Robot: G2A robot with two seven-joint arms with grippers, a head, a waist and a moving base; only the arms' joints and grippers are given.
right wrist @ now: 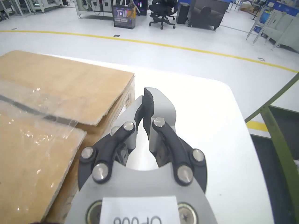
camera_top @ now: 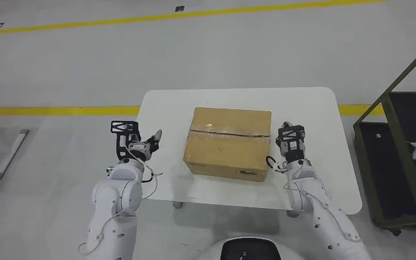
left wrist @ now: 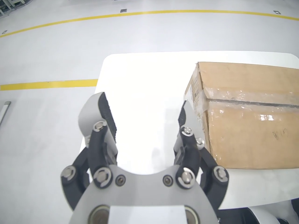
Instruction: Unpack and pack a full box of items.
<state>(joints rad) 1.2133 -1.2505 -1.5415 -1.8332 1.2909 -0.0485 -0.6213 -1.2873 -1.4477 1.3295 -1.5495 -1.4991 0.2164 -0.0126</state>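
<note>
When viewed from above, easy to count: one white table, one box near its middle, two grippers flanking it. From that top view, plain to see the whole closed top of the box and both arms at once. Left gripper at the table's left edge, well apart from the box. Right gripper just beside the box's right side, between it and the right edge. Better told from the left wrist view than from above: left gripper spread wide open and holding nothing, with dark ribbed pads facing each other over bare tabletop and the table's left edge. Also there, a small scribbled mark on the box top and a pale label on its end face. From the right wrist view: right gripper closed, fingertips pressed together, gripping nothing. Close to it, one top flap sitting a little proud of the other along a ragged edge. As for looks: plain brown cardboard, two top flaps meeting at one dark seam, with wrinkled clear tape along that seam. Beyond the right edge, on the floor, one green cart.
</note>
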